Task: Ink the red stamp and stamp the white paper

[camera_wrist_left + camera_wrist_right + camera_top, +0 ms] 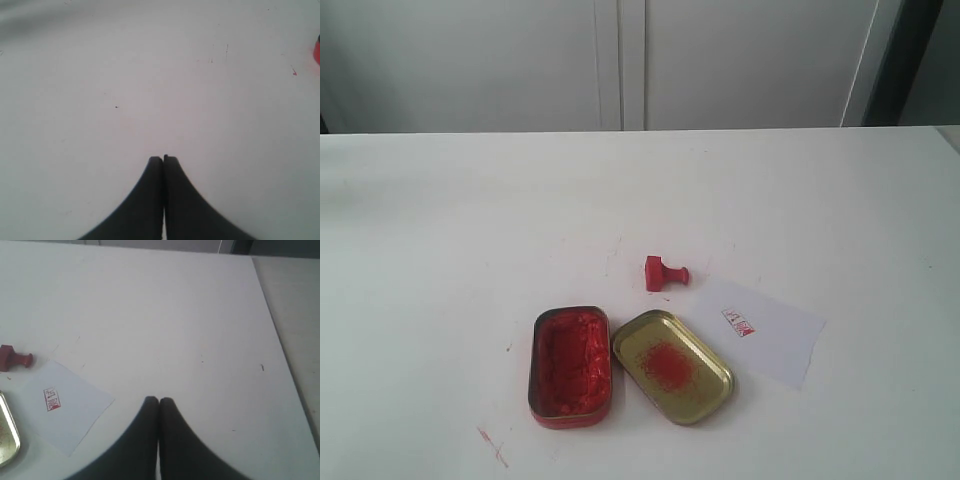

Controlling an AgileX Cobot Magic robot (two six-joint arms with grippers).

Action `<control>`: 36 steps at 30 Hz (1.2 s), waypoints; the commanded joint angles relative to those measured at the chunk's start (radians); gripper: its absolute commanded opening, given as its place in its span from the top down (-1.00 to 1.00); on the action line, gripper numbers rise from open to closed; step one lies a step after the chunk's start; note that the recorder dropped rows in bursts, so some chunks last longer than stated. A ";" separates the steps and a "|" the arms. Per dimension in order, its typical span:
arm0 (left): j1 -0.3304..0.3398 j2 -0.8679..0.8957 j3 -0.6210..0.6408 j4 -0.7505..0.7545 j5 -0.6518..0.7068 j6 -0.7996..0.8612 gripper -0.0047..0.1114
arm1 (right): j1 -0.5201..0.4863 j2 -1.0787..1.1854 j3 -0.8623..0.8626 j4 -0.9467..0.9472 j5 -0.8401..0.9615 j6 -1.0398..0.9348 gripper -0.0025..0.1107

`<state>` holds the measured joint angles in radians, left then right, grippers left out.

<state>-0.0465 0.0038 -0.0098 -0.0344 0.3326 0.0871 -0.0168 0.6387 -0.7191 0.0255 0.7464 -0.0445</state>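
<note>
The red stamp point(664, 273) lies on its side on the white table, knob pointing right; the right wrist view shows the red stamp point(14, 359) too. Just right of it lies the white paper point(760, 329), bearing a small red mark point(739, 323); the white paper point(65, 405) also shows in the right wrist view. My left gripper point(163, 159) is shut and empty above bare tabletop, far from the stamp. My right gripper point(159, 400) is shut and empty, hovering beside the paper's edge. Neither gripper appears in the exterior view.
An open tin of red ink paste point(570, 366) sits at the front. Its gold lid point(672, 365) with a red smear lies beside it, just left of the paper. The table edge point(280, 335) runs past the right gripper. Red smudges point(492, 446) mark the tabletop.
</note>
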 commanded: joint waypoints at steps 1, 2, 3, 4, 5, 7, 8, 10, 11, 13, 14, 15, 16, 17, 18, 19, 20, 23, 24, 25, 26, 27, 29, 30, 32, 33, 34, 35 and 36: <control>-0.005 -0.004 0.010 -0.002 0.001 -0.002 0.92 | -0.004 -0.079 0.031 -0.002 -0.023 0.004 0.96; -0.005 -0.004 0.010 -0.002 0.001 -0.002 0.92 | -0.004 -0.089 0.032 -0.002 -0.026 0.004 0.96; -0.005 -0.004 0.010 -0.002 0.001 -0.002 0.92 | -0.004 -0.094 0.035 -0.002 -0.027 0.004 0.96; -0.005 -0.004 0.010 -0.002 0.001 -0.002 0.92 | -0.004 -0.097 0.035 -0.002 -0.027 0.004 0.96; -0.005 -0.004 0.010 -0.002 0.001 -0.002 0.92 | -0.004 -0.098 0.035 -0.002 -0.027 0.004 0.96; -0.005 -0.004 0.010 -0.002 0.001 -0.002 0.92 | -0.004 -0.098 0.035 -0.002 -0.027 0.004 0.96; -0.005 -0.004 0.010 -0.002 0.001 -0.002 0.92 | -0.004 -0.098 0.035 -0.002 -0.027 0.004 0.96; -0.005 -0.004 0.010 -0.002 0.001 -0.002 0.92 | -0.004 -0.098 0.035 -0.002 -0.027 0.004 0.96; -0.005 -0.004 0.010 -0.002 0.001 -0.002 0.92 | -0.004 -0.098 0.035 -0.002 -0.027 0.004 0.96; -0.005 -0.004 0.010 -0.002 0.001 -0.002 0.92 | -0.004 -0.098 0.035 -0.002 -0.032 0.004 0.96; -0.005 -0.004 0.010 -0.002 0.001 -0.002 0.92 | -0.004 -0.098 0.035 -0.002 -0.032 0.004 0.96; -0.005 -0.004 0.010 -0.002 0.001 -0.002 0.92 | -0.004 -0.098 0.035 -0.002 -0.035 0.004 0.96; -0.005 -0.004 0.010 -0.002 0.001 -0.002 0.92 | -0.004 -0.098 0.035 -0.002 -0.035 0.004 0.96; -0.005 -0.004 0.010 -0.002 0.001 -0.002 0.92 | -0.004 -0.098 0.035 -0.002 -0.035 0.004 0.96; -0.005 -0.004 0.010 -0.002 0.001 -0.002 0.92 | -0.004 -0.098 0.035 -0.002 -0.035 0.004 0.96; -0.005 -0.004 0.010 -0.002 0.001 -0.002 0.92 | -0.004 -0.098 0.035 -0.002 -0.037 0.004 0.96; -0.005 -0.004 0.010 -0.002 0.001 -0.002 0.92 | -0.004 -0.098 0.035 -0.002 -0.037 0.004 0.96; -0.005 -0.004 0.010 -0.002 0.001 -0.002 0.92 | -0.004 -0.098 0.035 -0.002 -0.037 0.004 0.96; -0.005 -0.004 0.010 -0.002 0.001 -0.002 0.92 | -0.004 -0.098 0.035 -0.002 -0.037 0.004 0.96; -0.005 -0.004 0.010 -0.002 0.001 -0.002 0.92 | -0.004 -0.098 0.035 -0.002 -0.037 0.004 0.96; -0.005 -0.004 0.010 -0.002 0.001 -0.002 0.92 | -0.004 -0.098 0.035 -0.002 -0.037 0.004 0.96; -0.005 -0.004 0.010 -0.002 0.001 -0.002 0.92 | -0.004 -0.098 0.035 -0.002 -0.037 0.004 0.96; -0.005 -0.004 0.010 -0.002 0.001 -0.002 0.92 | -0.004 -0.098 0.035 -0.002 -0.037 0.004 0.96; -0.005 -0.004 0.010 -0.002 0.001 -0.002 0.92 | -0.004 -0.098 0.035 -0.002 -0.037 0.004 0.96; -0.005 -0.004 0.010 -0.002 0.001 -0.002 0.92 | -0.004 -0.098 0.035 -0.002 -0.037 0.004 0.96; -0.005 -0.004 0.010 -0.002 0.001 -0.002 0.92 | -0.004 -0.098 0.035 -0.002 -0.037 0.004 0.96; -0.005 -0.004 0.010 -0.002 0.001 -0.002 0.92 | -0.004 -0.098 0.035 -0.002 -0.037 0.004 0.96; -0.005 -0.004 0.010 -0.002 0.001 -0.002 0.92 | -0.004 -0.098 0.035 -0.002 -0.037 0.004 0.96; -0.005 -0.004 0.010 -0.002 0.001 -0.002 0.92 | -0.004 -0.098 0.035 -0.002 -0.037 0.004 0.96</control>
<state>-0.0465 0.0038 -0.0098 -0.0344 0.3326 0.0871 -0.0168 0.5438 -0.6886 0.0255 0.7232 -0.0445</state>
